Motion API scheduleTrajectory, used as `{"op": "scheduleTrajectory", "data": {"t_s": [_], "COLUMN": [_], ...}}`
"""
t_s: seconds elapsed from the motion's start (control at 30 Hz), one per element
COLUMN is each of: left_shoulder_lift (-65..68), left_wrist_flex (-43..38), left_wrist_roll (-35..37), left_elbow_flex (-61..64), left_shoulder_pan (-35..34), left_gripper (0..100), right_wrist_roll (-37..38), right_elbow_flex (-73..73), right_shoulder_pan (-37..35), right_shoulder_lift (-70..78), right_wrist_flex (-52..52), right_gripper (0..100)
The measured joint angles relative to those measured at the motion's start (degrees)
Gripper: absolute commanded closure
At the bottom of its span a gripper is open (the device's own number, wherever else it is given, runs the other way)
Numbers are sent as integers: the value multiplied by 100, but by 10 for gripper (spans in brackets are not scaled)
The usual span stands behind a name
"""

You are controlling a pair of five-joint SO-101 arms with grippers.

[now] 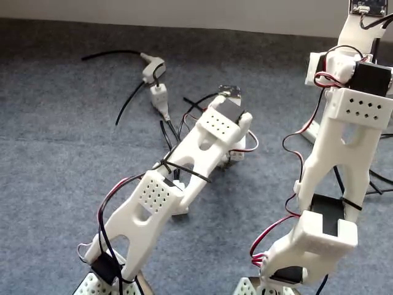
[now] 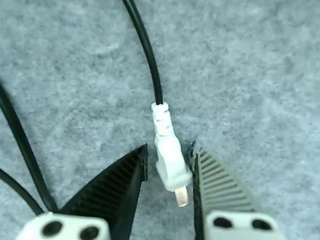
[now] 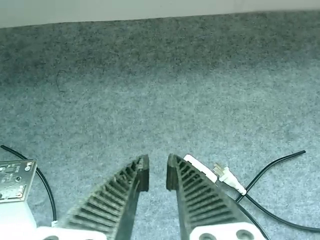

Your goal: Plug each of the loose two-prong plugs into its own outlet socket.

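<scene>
A white two-prong plug [image 2: 170, 160] on a black cable [image 2: 147, 50] lies on the grey carpet between the fingers of my left gripper [image 2: 169, 150], its prongs pointing back toward the wrist. The jaws are open around it; one finger [image 2: 212, 185] is almost against the plug, the other [image 2: 125, 180] stands a little off. My right gripper [image 3: 157, 162] hangs over bare carpet, closed to a thin slit with nothing in it. Just beyond one of its fingers lies another white plug [image 3: 220, 174]. In the high view a white plug [image 1: 153, 66] and a white socket piece [image 1: 159, 95] lie close together at the back left.
Black cables [image 1: 175, 132] cross the carpet under the left arm [image 1: 184, 166]. The right arm [image 1: 344, 141] stands tall at the right, with more cable [image 1: 374, 178] behind it. A small circuit board [image 3: 15, 180] sits beside the right gripper. A pale wall [image 1: 184, 12] bounds the far side.
</scene>
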Motion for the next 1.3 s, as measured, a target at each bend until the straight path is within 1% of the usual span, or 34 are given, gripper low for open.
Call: {"op": "scheduleTrajectory", "data": {"t_s": [0.07,0.2,0.53,0.87,1.1,1.3], "left_shoulder_lift": [0,0,0,-53,-79,-79], "left_wrist_flex": [0,-9,-9,-9,-9,-9], "left_wrist_roll": [0,0,-26,-26,-26,-26], "left_elbow_flex": [0,0,0,642,949,976], "left_shoulder_pan": [0,9,44,-615,-879,-914], "left_gripper": [886,997,983,986,982,901], "right_wrist_roll": [0,0,0,0,0,0], "right_elbow_flex": [0,0,0,0,0,0], "right_shoulder_pan": [0,0,0,0,0,0], "right_shoulder_lift": [0,0,0,0,0,0], "right_wrist_flex": [0,0,0,0,0,0], "right_gripper": [919,919,919,919,919,919]}}
